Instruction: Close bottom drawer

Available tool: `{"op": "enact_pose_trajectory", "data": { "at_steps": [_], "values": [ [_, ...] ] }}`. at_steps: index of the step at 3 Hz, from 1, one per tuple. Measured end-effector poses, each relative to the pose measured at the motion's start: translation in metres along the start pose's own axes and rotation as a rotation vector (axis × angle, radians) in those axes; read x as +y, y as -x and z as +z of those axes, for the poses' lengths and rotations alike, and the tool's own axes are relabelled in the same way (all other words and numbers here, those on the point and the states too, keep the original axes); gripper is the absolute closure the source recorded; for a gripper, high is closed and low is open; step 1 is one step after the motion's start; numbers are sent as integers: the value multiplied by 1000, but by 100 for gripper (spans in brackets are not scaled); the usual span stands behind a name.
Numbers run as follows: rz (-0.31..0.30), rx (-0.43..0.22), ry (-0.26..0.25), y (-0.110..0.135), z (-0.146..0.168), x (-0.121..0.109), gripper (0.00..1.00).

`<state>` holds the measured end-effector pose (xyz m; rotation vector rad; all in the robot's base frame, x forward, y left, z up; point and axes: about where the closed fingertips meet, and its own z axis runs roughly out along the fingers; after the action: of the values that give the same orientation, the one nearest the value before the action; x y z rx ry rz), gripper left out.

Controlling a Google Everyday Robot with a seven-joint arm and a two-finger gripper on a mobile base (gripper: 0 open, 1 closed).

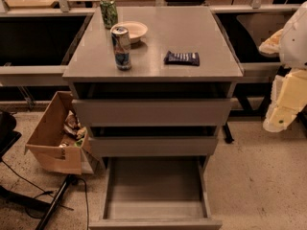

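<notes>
Speckled pale floor [254,186] runs under a grey table [192,32] with three drawers, and shelving crosses the back. The bottom drawer [154,186] is the lowest of the three and is pulled far out toward the camera. Its grey tray is in plain view and its front is at the lower edge of the view. Above it the middle drawer [153,146] stands out a little, and the top drawer [152,111] juts slightly further.

On the table top a blue and silver can [121,48] stands upright near the front left, just before a pale bowl [130,31]. A green can [109,12] stands behind the bowl, and a dark packet [182,58] lies flat to the right.

A cardboard box [48,133] of oddments sits on the floor to the left, against the table. The tool [280,116], pale yellow and white, hangs at the right edge, well above the top drawer and clear of the table. It is fully open.
</notes>
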<state>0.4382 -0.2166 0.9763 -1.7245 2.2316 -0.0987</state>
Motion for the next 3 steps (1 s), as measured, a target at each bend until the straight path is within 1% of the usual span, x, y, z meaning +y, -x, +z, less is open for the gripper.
{"op": "enact_pose_trajectory", "data": {
  "at_steps": [1,2,3],
  "values": [
    [0,0,0,0,0,0,0],
    [-1,-29,6,0,20,15,0],
    [37,-103,5,2,60,52,0]
  ]
}}
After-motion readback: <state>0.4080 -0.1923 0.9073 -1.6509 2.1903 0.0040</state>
